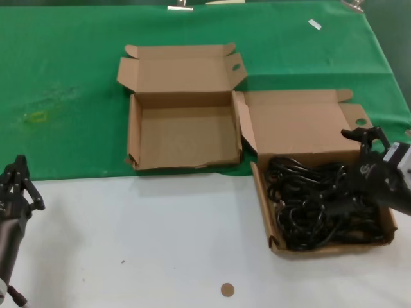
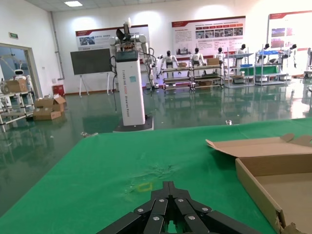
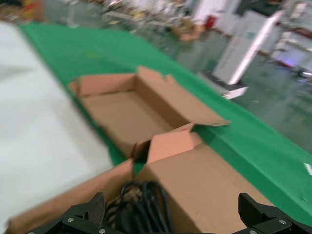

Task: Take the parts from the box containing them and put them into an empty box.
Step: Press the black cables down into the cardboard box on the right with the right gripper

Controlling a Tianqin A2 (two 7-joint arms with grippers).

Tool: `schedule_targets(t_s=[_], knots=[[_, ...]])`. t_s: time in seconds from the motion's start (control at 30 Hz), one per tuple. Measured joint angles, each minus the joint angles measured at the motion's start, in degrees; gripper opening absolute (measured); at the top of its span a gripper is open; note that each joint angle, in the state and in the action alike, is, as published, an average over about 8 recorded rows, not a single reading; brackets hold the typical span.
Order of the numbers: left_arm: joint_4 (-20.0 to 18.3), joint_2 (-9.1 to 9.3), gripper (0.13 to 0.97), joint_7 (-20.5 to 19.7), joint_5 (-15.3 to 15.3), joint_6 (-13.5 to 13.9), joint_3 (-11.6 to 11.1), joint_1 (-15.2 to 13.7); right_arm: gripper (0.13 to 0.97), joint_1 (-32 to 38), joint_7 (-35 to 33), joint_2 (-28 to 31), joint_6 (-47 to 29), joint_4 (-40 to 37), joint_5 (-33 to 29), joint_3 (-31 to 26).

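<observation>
Right gripper point(image 1: 366, 151) at right edge of frame, jaws spread wide over the box containing them point(image 1: 385, 239), lower right. Parts point(image 1: 314, 202) all inside, tangled. Best to drop onto one bundle's coil, pinch mid-loop, lift clear before crossing to empty box point(image 1: 183, 136), upper centre. Left gripper point(image 1: 18, 183) parked lower left, jaws pressed together.

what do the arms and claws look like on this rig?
Both claws are black, built from bolted linkage bars. The left claw sits on a dark grey cylindrical forearm. The right claw sits on a black wrist carrying a small white block.
</observation>
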Motion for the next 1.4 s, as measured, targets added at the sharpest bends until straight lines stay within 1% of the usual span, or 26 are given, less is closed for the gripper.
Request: schedule_targets(t_s=[0.33, 0.8, 1.03, 1.3, 1.4], knots=[[0.0, 0.0, 0.145, 0.0, 0.0, 0.0, 0.0, 0.0, 0.966, 5.6, -3.5, 2.1, -17.8, -3.1, -6.0, 2.5], [0.0, 0.0, 0.144, 0.0, 0.0, 0.0, 0.0, 0.0, 0.966, 14.1, -11.5, 2.8, -41.6, -8.2, -9.8, 4.5], [0.0, 0.0, 0.144, 0.0, 0.0, 0.0, 0.0, 0.0, 0.965, 18.5, -13.3, 1.1, -47.9, -11.1, -14.1, 3.8], [0.0, 0.0, 0.144, 0.0, 0.0, 0.0, 0.0, 0.0, 0.965, 23.3, -16.2, -3.0, -51.4, -15.4, -19.9, 2.1], [0.0, 0.0, 0.144, 0.0, 0.0, 0.0, 0.0, 0.0, 0.947, 24.8, -17.3, -4.4, -52.2, -16.8, -21.9, 1.4]])
